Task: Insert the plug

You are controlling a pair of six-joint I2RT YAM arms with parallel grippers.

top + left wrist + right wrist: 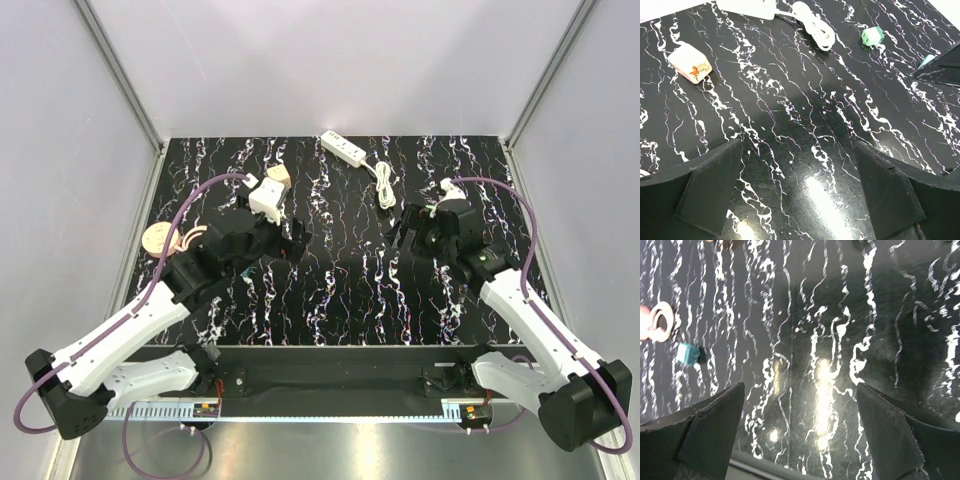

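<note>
The plug (872, 36) is a small light-green body lying on the black marbled table in the left wrist view, far ahead of my left gripper (797, 150) and to its right. It sits just right of the coiled white cord (814, 24). The white power strip (344, 148) lies at the table's back middle, with its cord (385, 185) in front of it. My left gripper (288, 240) is open and empty over the left middle. My right gripper (405, 232) is open and empty near the cord; its wrist view (800, 390) shows only bare table between the fingers.
A beige block (690, 62) with an orange mark lies back left (279, 174). A teal cube (687, 353) and a pale ring (660, 322) lie off to the left in the right wrist view. A tan tape roll (158, 238) sits at the left edge.
</note>
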